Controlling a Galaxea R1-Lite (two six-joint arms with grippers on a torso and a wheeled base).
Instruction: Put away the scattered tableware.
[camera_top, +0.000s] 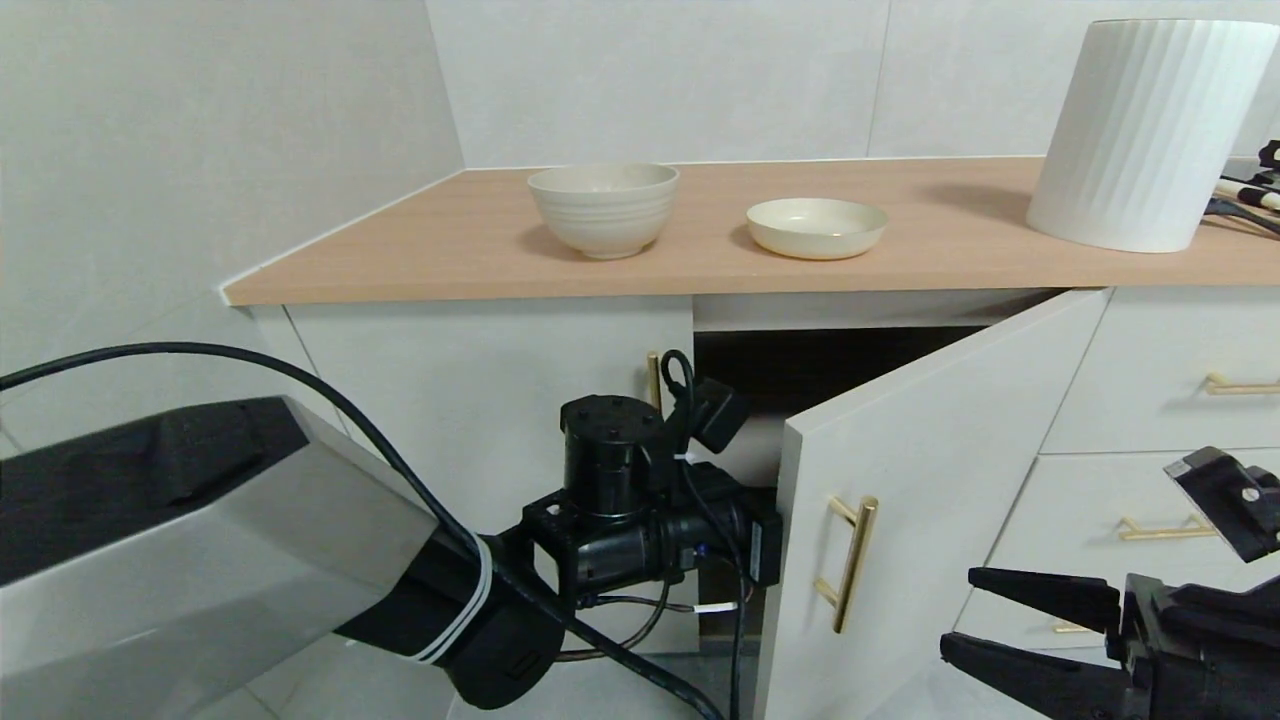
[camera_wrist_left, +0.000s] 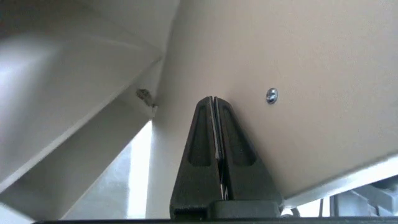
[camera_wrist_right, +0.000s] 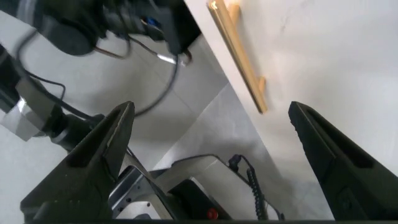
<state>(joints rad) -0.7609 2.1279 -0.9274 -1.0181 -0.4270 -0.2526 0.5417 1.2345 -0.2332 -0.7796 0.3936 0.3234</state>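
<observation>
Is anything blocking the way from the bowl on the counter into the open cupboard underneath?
Yes. The left arm sits in the cupboard opening, its shut left pincer behind the half-open door. The bowl stands free on the countertop.

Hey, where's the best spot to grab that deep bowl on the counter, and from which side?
Probably the rim of the deep bowl, from above on its near side, pinching the wall inside and out. It stands upright, mouth open, on the counter, and its rounded body looks too wide to span. The shallow dish sits apart, so nothing crowds it.
</observation>
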